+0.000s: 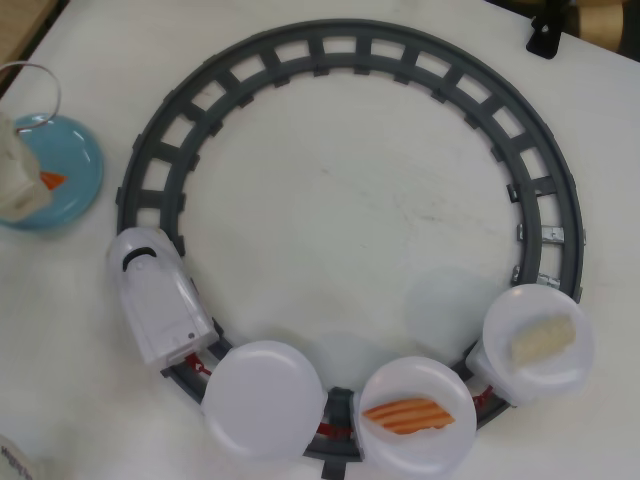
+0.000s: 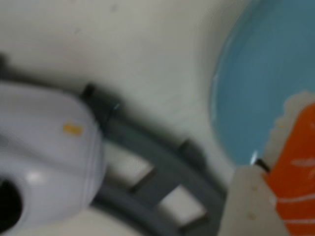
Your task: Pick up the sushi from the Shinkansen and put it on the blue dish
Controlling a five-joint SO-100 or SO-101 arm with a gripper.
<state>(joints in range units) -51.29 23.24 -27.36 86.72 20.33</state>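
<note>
We see the sushi [image 2: 296, 167] clamped in our gripper [image 1: 30, 185] over the blue dish [image 1: 70, 165], whose rim lies just beside the grey track [image 1: 150, 170]; the Shinkansen [image 1: 155, 295] sits on that track near the dish, plates trailing behind.

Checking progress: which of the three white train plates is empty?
The white plate right behind the Shinkansen; the other two each carry a sushi piece.

Tool [image 1: 30, 180] at far left edge of overhead view, shut on sushi [image 2: 295, 167].
</note>
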